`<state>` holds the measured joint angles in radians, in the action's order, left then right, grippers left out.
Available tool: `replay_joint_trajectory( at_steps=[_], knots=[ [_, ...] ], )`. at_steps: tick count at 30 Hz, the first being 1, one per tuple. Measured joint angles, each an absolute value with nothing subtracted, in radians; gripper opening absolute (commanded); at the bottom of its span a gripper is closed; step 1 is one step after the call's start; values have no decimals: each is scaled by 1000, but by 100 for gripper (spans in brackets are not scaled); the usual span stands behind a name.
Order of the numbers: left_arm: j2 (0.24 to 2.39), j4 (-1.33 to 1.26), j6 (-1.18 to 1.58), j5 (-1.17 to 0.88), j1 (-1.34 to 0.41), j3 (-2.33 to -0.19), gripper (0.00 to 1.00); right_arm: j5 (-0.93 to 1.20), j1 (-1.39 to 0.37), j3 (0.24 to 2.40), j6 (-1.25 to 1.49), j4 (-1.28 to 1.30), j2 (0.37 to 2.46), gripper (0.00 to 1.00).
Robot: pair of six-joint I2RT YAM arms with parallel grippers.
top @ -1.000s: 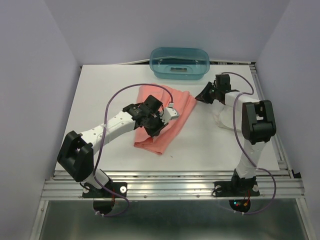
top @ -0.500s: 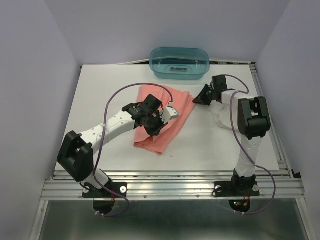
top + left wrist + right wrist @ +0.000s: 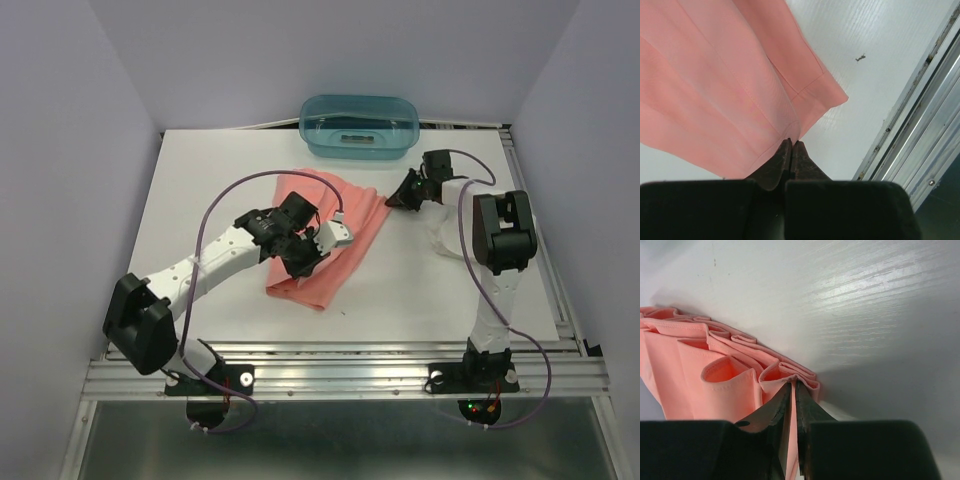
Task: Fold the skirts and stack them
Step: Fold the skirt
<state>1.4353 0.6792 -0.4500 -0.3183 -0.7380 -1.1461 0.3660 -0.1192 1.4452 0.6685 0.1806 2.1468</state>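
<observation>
Two pincers share the salmon-pink skirt (image 3: 362,218), which lies mid-bench (image 3: 200,190). The left pincer (image 3: 791,146) is clamped on a stitched edge toward 7 o'clock, and the right pincer (image 3: 792,385) is pinched onto the gathered folds at the 2 o'clock corner. The white skirt (image 3: 447,238) sits at 3 o'clock, under the right arm. For a clean fold, both grips should probably lift together and travel evenly, keeping the cloth taut. Since a second ago the left arm has swung toward 8 o'clock, and the right pincer has come down onto that corner.

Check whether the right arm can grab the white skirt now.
Probably not yet: the right claw is shut on the pink skirt's edge, though the white skirt lies in the open right beside it.
</observation>
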Motion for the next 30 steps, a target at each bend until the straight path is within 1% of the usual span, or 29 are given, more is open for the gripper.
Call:
replay_joint_trajectory(
  at_steps=[2,3,6,7,9,10,12,13,15,17,19,20,23,26,30],
  knots=[
    [1427,683,-455,-319,-738,-1141,0,368,-119,1445,668,181,2147,20],
    [1427,682,-455,-319,-738,-1139,3,374,-119,1445,669,179,2147,27],
    [1440,675,-444,-325,-738,-1132,18,406,-119,1445,678,170,2146,39],
    [1456,665,-438,-330,-738,-1132,19,419,-119,1445,678,168,2145,47],
    [1494,640,-419,-340,-738,-1132,19,456,-119,1445,691,174,2138,56],
    [1512,629,-409,-345,-738,-1132,19,473,-119,1443,693,179,2128,58],
    [1557,599,-388,-356,-738,-1132,21,499,-119,1418,697,203,2086,57],
    [1583,582,-374,-367,-738,-1132,23,510,-119,1400,699,205,2065,54],
    [1626,555,-358,-384,-738,-1132,25,548,-119,1309,701,227,1971,52],
    [1658,540,-350,-399,-738,-1132,25,585,-119,1216,694,248,1878,51],
    [1685,533,-345,-417,-738,-1132,15,627,-122,1141,677,274,1816,51],
    [1696,528,-342,-427,-738,-1132,8,640,-124,1122,670,280,1807,51],
    [1708,522,-337,-446,-738,-1132,1,685,-147,1040,650,299,1807,49],
    [1709,517,-332,-458,-738,-1132,0,725,-202,964,660,297,1816,49],
    [1699,508,-319,-460,-738,-1123,0,796,-341,907,740,257,1827,50]
  ],
)
